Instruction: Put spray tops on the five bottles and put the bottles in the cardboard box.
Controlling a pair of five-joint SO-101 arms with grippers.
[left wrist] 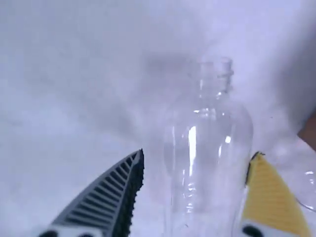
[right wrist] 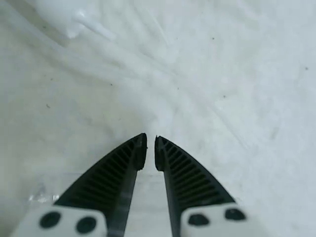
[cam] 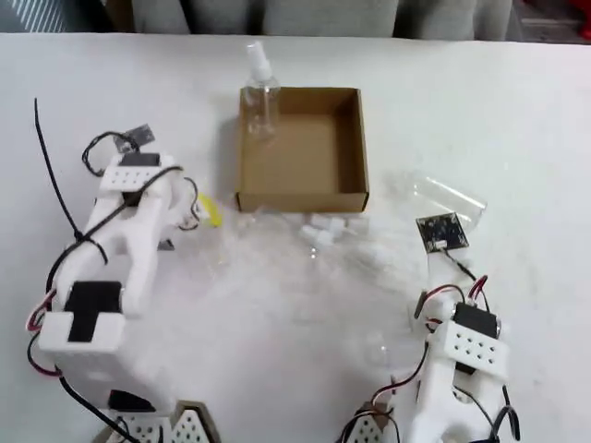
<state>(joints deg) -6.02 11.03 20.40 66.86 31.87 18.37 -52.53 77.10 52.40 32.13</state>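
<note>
Left end effector (left wrist: 198, 154) released astride capless bottle (left wrist: 207, 113); right end effector (right wrist: 150, 143) clenched over table (right wrist: 247, 74).

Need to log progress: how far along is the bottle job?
Done: one capped bottle stands in the cardboard box. In hand: the left gripper is open around an uncapped bottle. Left: loose spray tops lie before the box; the right gripper is shut, empty.
</note>
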